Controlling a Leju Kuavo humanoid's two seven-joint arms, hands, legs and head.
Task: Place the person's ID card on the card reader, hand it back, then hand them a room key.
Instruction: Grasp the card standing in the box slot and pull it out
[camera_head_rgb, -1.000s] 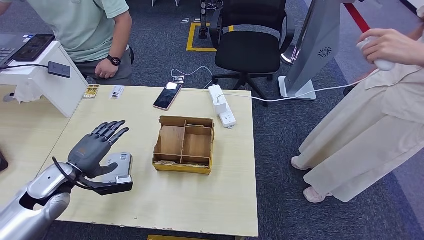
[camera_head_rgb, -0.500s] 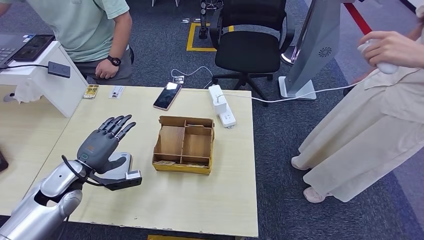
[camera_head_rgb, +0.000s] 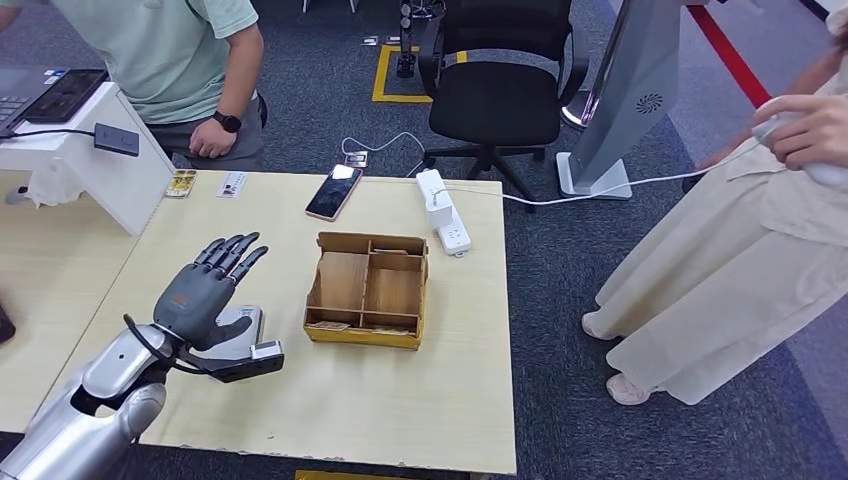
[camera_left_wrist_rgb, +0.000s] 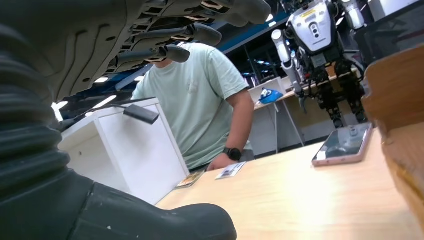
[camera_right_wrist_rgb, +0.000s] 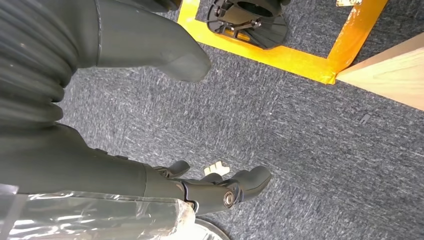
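Two people (camera_head_rgb: 190, 60), two cards (camera_head_rgb: 182, 183), one phone (camera_head_rgb: 334, 191), one wooden tray (camera_head_rgb: 368, 290), one power strip (camera_head_rgb: 443, 211)

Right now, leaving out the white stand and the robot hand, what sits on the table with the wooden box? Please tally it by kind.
Cards: 2
Phone: 1
Power strip: 1
Wooden box: 1
Card reader: 1
Total: 6
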